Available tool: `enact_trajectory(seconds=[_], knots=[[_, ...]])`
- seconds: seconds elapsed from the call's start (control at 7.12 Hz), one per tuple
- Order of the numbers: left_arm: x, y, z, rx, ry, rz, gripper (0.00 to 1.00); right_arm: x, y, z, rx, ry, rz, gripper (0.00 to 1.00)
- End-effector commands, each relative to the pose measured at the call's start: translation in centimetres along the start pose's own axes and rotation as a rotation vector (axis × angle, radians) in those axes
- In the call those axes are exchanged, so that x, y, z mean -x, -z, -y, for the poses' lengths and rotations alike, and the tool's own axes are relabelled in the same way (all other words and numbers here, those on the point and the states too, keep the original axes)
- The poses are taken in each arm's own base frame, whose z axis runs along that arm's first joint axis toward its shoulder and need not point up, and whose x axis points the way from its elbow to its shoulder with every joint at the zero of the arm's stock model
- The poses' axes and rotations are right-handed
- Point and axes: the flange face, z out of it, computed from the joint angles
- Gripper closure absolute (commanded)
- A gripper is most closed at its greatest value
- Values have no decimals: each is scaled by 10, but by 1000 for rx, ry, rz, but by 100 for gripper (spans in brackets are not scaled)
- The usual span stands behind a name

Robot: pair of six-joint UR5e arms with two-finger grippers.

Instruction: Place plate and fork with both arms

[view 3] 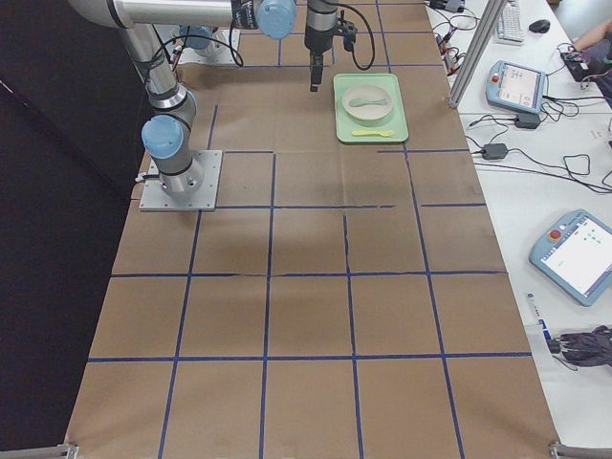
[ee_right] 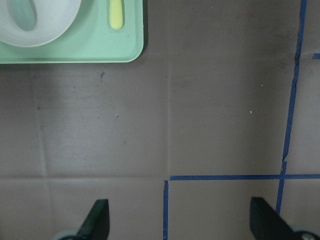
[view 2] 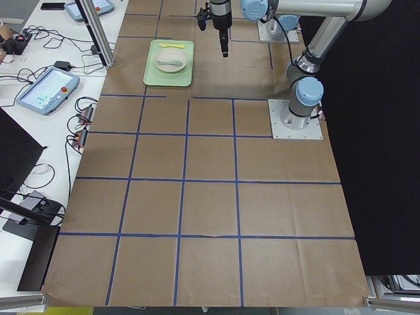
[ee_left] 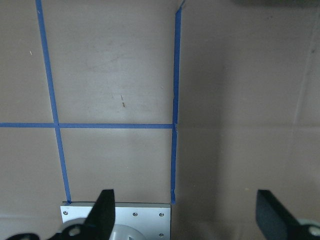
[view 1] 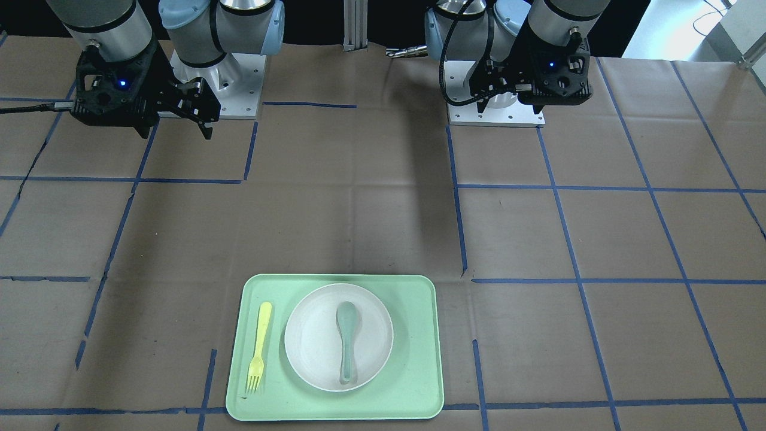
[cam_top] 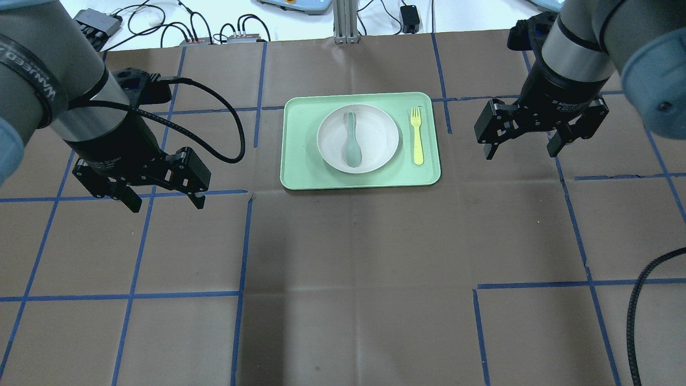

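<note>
The off-white plate [cam_top: 381,136] sits on a mint-green tray [cam_top: 300,169] at the table's far middle. The pale-yellow fork [cam_top: 417,136] lies on the tray beside the plate, on my right side. Plate [view 1: 311,344] and fork [view 1: 258,347] also show in the front view. My left gripper [cam_top: 166,203] is open and empty, raised above the table to the left of the tray. My right gripper [cam_top: 520,154] is open and empty, raised to the right of the tray. The right wrist view shows the plate's edge [ee_right: 50,22] and the fork's handle [ee_right: 116,15] at top left.
A grey-green spoon [cam_top: 351,140] lies in the plate. Brown paper with blue tape lines covers the table. The arm bases [view 1: 497,114] stand at my edge of the table. Cables and control boxes [cam_top: 96,24] lie beyond the far edge.
</note>
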Motion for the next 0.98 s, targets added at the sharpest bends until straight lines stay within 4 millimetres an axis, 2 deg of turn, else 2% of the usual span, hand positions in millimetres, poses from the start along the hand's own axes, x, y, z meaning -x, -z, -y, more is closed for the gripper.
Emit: enact_trajectory(seconds=[0.0,0.84], knots=[[0,0,0,-1,0,0,0,2,3,1,-5,1,-1,0],[0,10,5,-24,0,5,0,2,4,2,-7,4,-1,0]])
